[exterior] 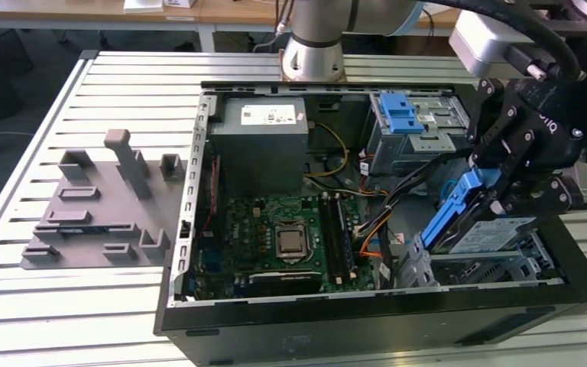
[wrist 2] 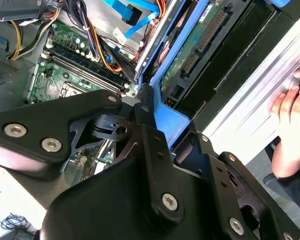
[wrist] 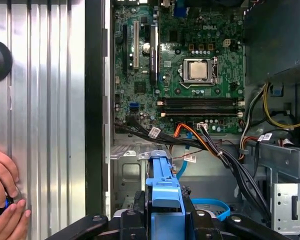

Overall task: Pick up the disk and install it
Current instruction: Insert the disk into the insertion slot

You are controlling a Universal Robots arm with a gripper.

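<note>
My claw (exterior: 497, 200) is clamped on the flat silver hard drive in its blue plastic carrier (exterior: 452, 222), fingers pressed on the carrier's two sides. I hold the disk tilted, one end raised. It hangs over the grey metal drive cage (exterior: 488, 266) in the near corner of the open black computer case (exterior: 186, 229), on the exterior view's right. In the second wrist view the drive's green circuit underside (wrist 2: 190, 50) faces the camera. Inside the case lie the green motherboard (exterior: 273, 229) and, toward the far wall, a big grey metal box with a white sticker (exterior: 263, 145). The case stands on the slatted aluminium tabletop (exterior: 69, 306). A grey moulded fixture plate (exterior: 100, 214) lies near the edge on the exterior view's left. A person's hand (wrist: 2, 192) rests on the slats outside the case wall.
</note>
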